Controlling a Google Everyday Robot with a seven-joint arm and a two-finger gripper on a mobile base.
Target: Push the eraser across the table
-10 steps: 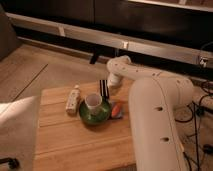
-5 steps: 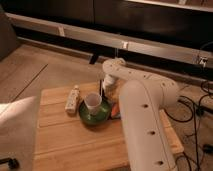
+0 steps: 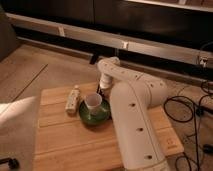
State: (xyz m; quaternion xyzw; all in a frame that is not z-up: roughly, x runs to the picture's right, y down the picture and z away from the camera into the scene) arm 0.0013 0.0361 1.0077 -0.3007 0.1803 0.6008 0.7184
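1. Tan plank table (image 3: 60, 145) fills the lower frame; I read everything from its left side first.
2. White bottle (image 3: 73, 98) lies on its side near the left rear edge.
3. Just right of it, a white cup (image 3: 93, 102) stands upright in a green bowl (image 3: 95, 114).
4. Behind the bowl, the gripper (image 3: 103, 91) hangs low over the table's rear edge, at the end of the white arm (image 3: 131, 115), which covers the right half.
5. Eraser: I cannot pick it out; the wrist and arm likely hide it.
6. Gripper opening: shut; cannot tell from here whether it touches anything.
7. My judgement: the push is in hand or about to start. Next move calls for a low, steady sweep that keeps clear of the bowl.
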